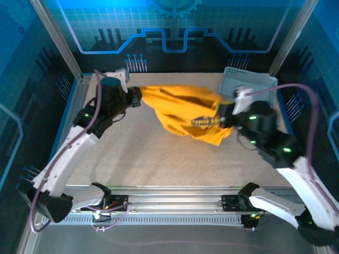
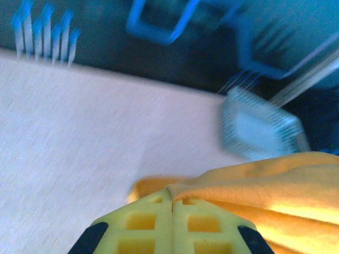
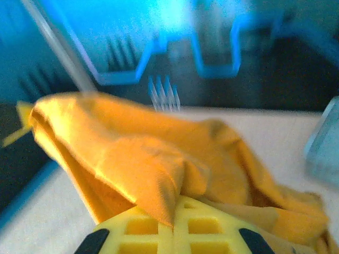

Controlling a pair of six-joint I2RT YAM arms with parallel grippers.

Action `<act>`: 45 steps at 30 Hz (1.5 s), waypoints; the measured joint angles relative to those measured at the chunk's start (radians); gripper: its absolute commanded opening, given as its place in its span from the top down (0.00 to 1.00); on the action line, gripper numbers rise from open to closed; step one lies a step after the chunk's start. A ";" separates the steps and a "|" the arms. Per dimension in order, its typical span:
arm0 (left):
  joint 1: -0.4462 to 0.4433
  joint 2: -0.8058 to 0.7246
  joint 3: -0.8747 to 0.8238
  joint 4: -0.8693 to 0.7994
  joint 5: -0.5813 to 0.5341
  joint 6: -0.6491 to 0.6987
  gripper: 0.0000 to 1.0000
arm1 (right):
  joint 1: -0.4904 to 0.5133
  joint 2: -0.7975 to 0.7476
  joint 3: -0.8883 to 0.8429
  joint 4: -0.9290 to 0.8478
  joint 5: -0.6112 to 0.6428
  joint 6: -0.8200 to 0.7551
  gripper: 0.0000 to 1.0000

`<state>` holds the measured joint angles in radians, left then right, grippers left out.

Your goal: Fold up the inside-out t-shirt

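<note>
The mustard-yellow inside-out t-shirt (image 1: pixel 183 114) hangs stretched between my two grippers above the back half of the table, sagging in the middle, with a patterned patch showing low on its right side. My left gripper (image 1: pixel 139 96) is shut on the shirt's left end; in the left wrist view its yellow jaws (image 2: pixel 172 200) pinch a fabric edge of the t-shirt (image 2: pixel 265 180). My right gripper (image 1: pixel 225 114) is shut on the shirt's right end; in the right wrist view the cloth (image 3: pixel 148 159) drapes out from between the closed gripper (image 3: pixel 174 225).
A pale grey perforated basket (image 1: pixel 248 84) stands at the back right corner, close behind my right wrist, and shows blurred in the left wrist view (image 2: pixel 259 129). The speckled tabletop (image 1: pixel 159 159) lies below the shirt. Metal frame posts and blue walls ring the table.
</note>
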<state>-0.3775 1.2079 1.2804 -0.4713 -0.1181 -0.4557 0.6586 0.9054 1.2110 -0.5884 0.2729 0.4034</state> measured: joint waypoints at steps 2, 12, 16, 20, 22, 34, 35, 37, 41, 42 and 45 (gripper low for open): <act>0.028 0.026 -0.142 -0.006 -0.006 -0.023 1.00 | 0.101 0.077 -0.148 0.031 0.027 0.016 0.89; 0.079 0.048 -0.494 -0.020 -0.009 -0.081 1.00 | 0.265 0.271 -0.326 0.056 0.043 0.055 0.34; 0.105 0.029 -0.524 0.012 -0.007 -0.101 1.00 | 0.098 0.235 -0.285 0.056 0.000 0.041 0.34; 0.107 0.029 -0.526 0.048 0.003 -0.122 1.00 | -0.013 0.333 -0.204 0.012 -0.003 0.049 0.36; 0.107 0.029 -0.526 0.059 0.007 -0.123 1.00 | -0.016 0.401 -0.167 0.001 -0.015 0.052 0.37; 0.107 0.029 -0.537 0.081 0.011 -0.128 1.00 | 0.002 0.698 -0.048 -0.010 -0.098 0.131 0.49; 0.107 0.029 -0.539 0.082 0.011 -0.131 1.00 | 0.002 0.722 -0.041 -0.010 -0.101 0.134 0.50; 0.107 0.029 -0.544 0.085 0.011 -0.134 1.00 | 0.002 0.774 -0.020 -0.010 -0.102 0.139 0.52; 0.107 0.029 -0.544 0.089 0.015 -0.142 1.00 | 0.001 0.841 0.016 -0.010 -0.097 0.145 0.64; 0.107 0.029 -0.544 0.089 0.017 -0.142 1.00 | 0.001 0.853 0.026 -0.010 -0.095 0.146 0.68; 0.107 0.029 -0.544 0.089 0.018 -0.142 1.00 | 0.001 0.868 0.039 -0.010 -0.086 0.147 0.91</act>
<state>-0.2703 1.2366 0.7361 -0.3828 -0.0998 -0.5972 0.6598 1.7737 1.2499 -0.5980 0.1871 0.5503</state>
